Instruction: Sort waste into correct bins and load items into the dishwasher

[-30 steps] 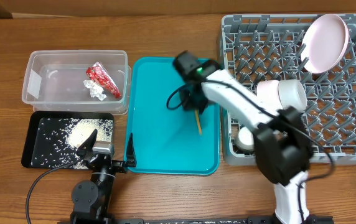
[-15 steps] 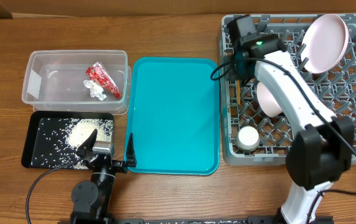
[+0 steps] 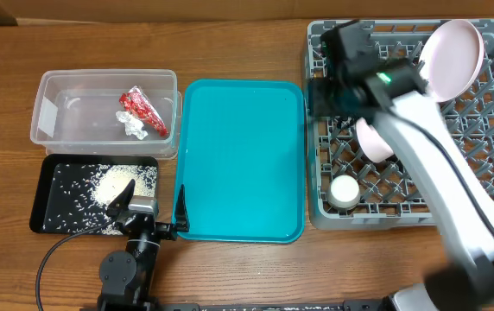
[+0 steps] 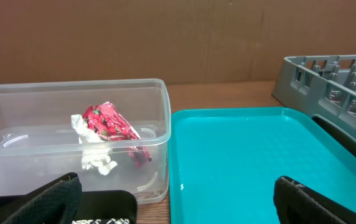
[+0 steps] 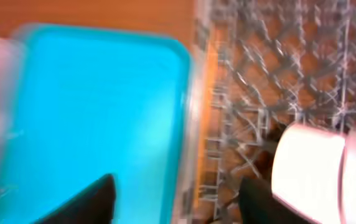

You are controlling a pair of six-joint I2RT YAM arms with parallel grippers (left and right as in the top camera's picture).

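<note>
The crumpled red wrapper (image 3: 143, 112) (image 4: 111, 123) lies in the clear tub (image 3: 53, 108) (image 4: 16, 118). White rice (image 3: 122, 179) is spread on the black tray (image 3: 44, 216). In the grey dish rack (image 3: 489, 181) (image 5: 277, 56) the round pale plate (image 3: 450, 56) stands on edge at the back, with a pink bowl (image 3: 370, 140) and a white cup (image 3: 345, 192) (image 5: 305, 168) nearer. My right gripper (image 3: 323, 93) (image 5: 175, 202) hangs blurred over the rack's left edge, open and empty. My left gripper (image 3: 152, 207) (image 4: 178, 205) rests open at the front. A chopstick shows in the rack, along its left edge.
A large teal tray (image 3: 243, 160) (image 4: 240, 162) (image 5: 97, 106) lies bare between the tub and the rack. Bare wooden table (image 3: 230, 276) runs along the front, and the right arm (image 3: 437, 164) arches over the rack.
My right arm swung from the teal tray, where it held a chopstick, to the rack's left edge. Its jaws opened and the chopstick now lies in the rack. The left arm stayed still.
</note>
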